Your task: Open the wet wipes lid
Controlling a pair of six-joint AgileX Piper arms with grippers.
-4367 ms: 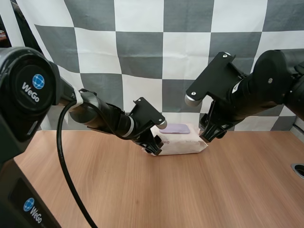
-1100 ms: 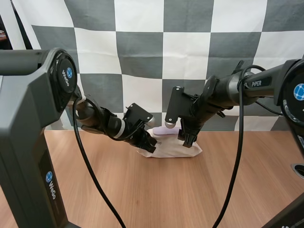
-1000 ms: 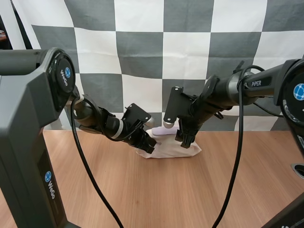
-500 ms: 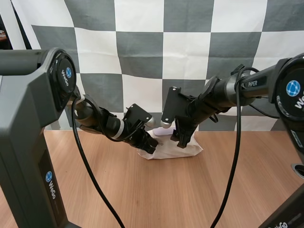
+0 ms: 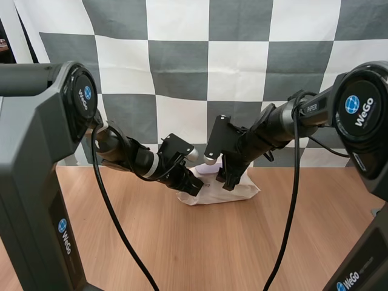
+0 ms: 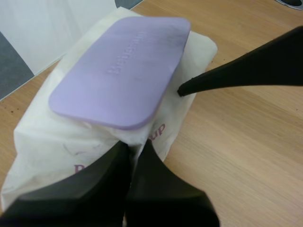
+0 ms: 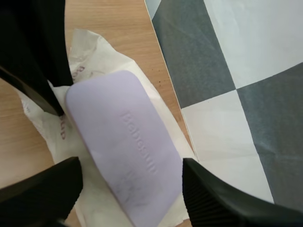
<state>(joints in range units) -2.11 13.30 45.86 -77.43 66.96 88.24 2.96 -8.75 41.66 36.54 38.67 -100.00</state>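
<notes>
The pack of wipes (image 5: 237, 193) is found on the table (image 5: 182, 248) between both arms, its wrapper edge pinched by the left gripper (image 6: 135, 144), judged as an anchor. The right gripper (image 5: 225, 180) is spread astride the lid (image 7: 127, 142). The lid is shut, faced upward, its long axis laid along the pack.

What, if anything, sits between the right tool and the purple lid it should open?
Nothing visible does. The right tool is open, with one finger on each side of the closed lid. The left tool pinches the wrapper of the pack at one end, beside the lid and not over it.
</notes>
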